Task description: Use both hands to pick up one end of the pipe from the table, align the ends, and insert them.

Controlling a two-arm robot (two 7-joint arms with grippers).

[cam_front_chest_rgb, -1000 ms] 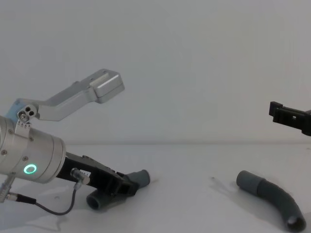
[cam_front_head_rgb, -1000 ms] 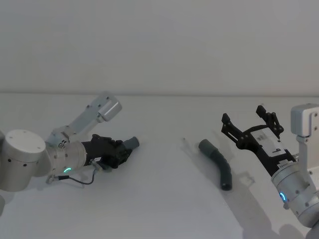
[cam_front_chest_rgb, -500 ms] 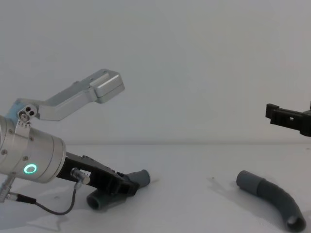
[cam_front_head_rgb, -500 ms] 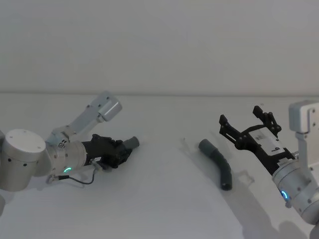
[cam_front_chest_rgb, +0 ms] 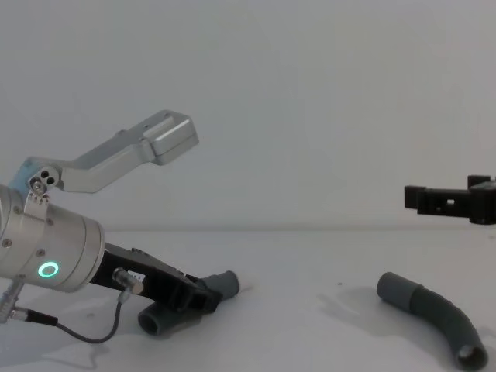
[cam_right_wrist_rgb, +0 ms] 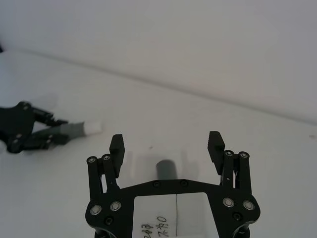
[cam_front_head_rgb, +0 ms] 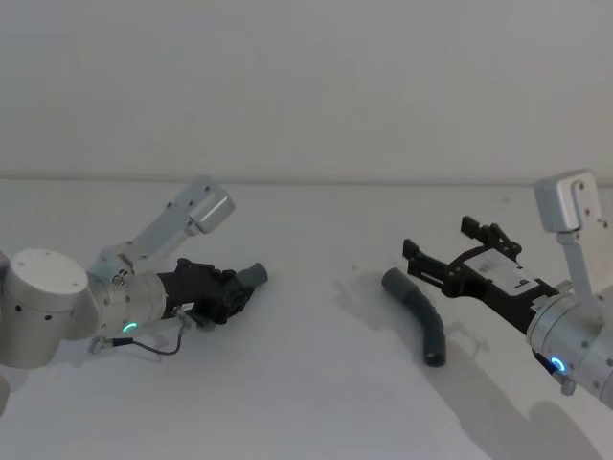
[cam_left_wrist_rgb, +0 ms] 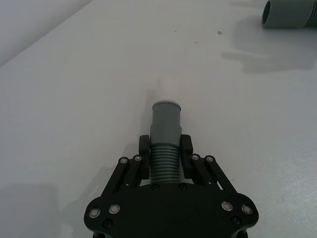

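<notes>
Step in hand: second grasp. The left gripper [cam_left_wrist_rgb: 165,148], lower left in the head view, is clenched on the left pipe piece [cam_left_wrist_rgb: 166,126] behind its cuff [cam_left_wrist_rgb: 166,110]. The right gripper [cam_right_wrist_rgb: 166,143], fingers spread, hovers above the right pipe piece [cam_front_head_rgb: 422,312], centre right on the table [cam_front_head_rgb: 306,383]. Next: descend, straddle, close.
</notes>
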